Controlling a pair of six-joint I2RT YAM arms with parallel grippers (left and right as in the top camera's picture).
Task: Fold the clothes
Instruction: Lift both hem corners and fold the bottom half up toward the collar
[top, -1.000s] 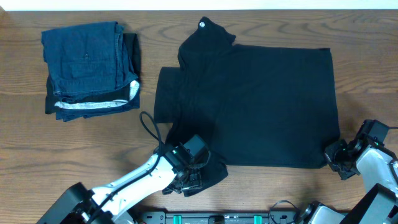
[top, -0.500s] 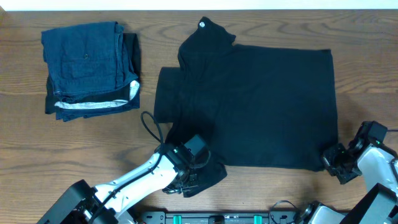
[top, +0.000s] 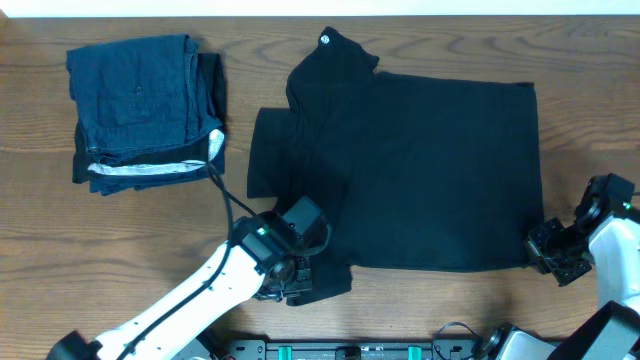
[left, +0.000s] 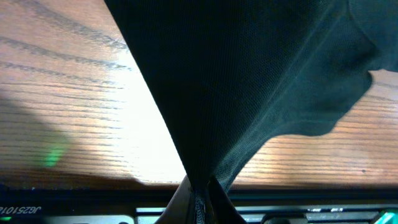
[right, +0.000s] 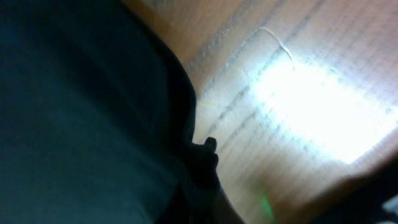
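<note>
The clothes, a black T-shirt (top: 420, 170), lie spread flat across the middle of the table, collar to the left with a tiny white mark at the far sleeve. My left gripper (top: 300, 282) is shut on the near left sleeve, and the fabric (left: 249, 81) rises taut from its closed jaws (left: 200, 200). At the near right hem corner my right gripper (top: 550, 255) is shut on the cloth; the black cloth (right: 81, 106) fills the left of its blurred wrist view, bunched at the fingertips (right: 202, 163).
A stack of folded dark blue garments (top: 145, 110) with a white-striped edge lies at the far left. The left arm's black cable (top: 225, 200) loops over the wood beside the shirt. The table's front edge (top: 360, 350) runs just on the near side of both grippers.
My left gripper has shut on the sleeve and drawn it slightly away from the front edge. The right gripper, still shut, has risen a little.
</note>
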